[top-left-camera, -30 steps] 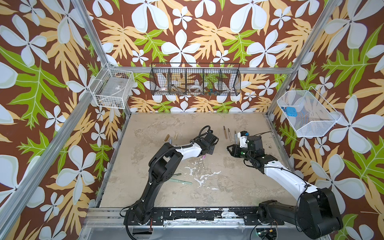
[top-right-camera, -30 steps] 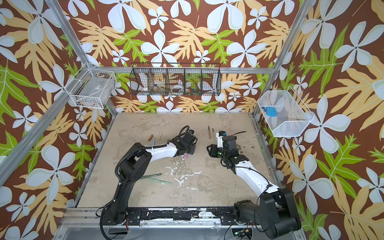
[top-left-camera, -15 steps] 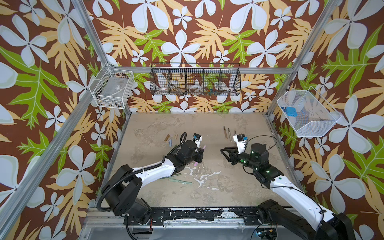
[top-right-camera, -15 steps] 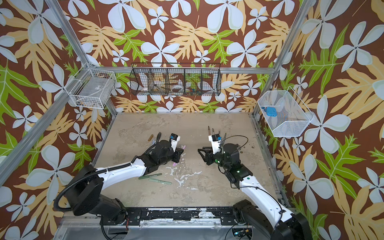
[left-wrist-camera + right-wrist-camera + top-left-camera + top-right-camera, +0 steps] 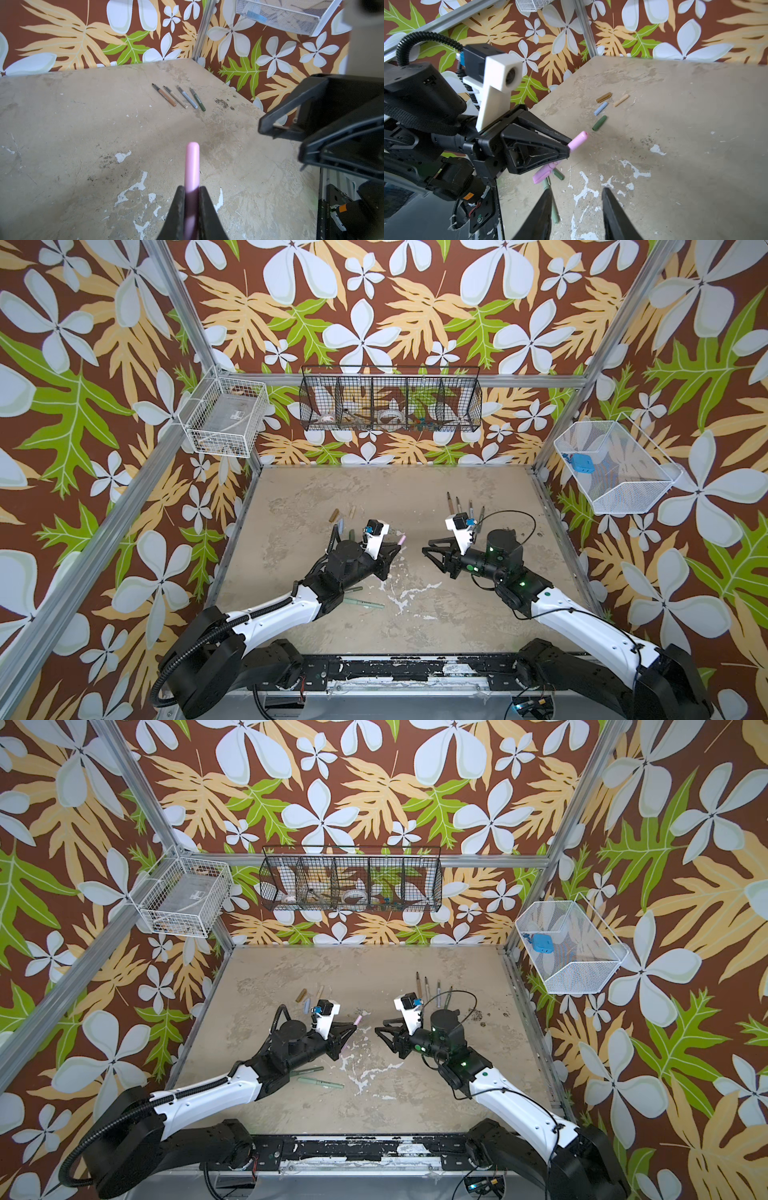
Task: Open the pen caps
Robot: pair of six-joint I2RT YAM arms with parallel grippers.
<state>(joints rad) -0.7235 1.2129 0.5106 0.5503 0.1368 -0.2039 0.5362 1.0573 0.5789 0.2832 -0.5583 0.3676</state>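
Left hand clamps pink pen — its middle hidden — right hand agape

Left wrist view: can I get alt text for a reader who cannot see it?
The left gripper is shut on a capped pink pen that points out over the worn beige table. Farther off, four uncapped pens lie side by side; the right gripper, jaws open, shows at the frame's edge.

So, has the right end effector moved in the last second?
Yes. In a top view the right end effector has pulled away from the row of uncapped pens, leftward and nearer the front, toward the middle of the table.
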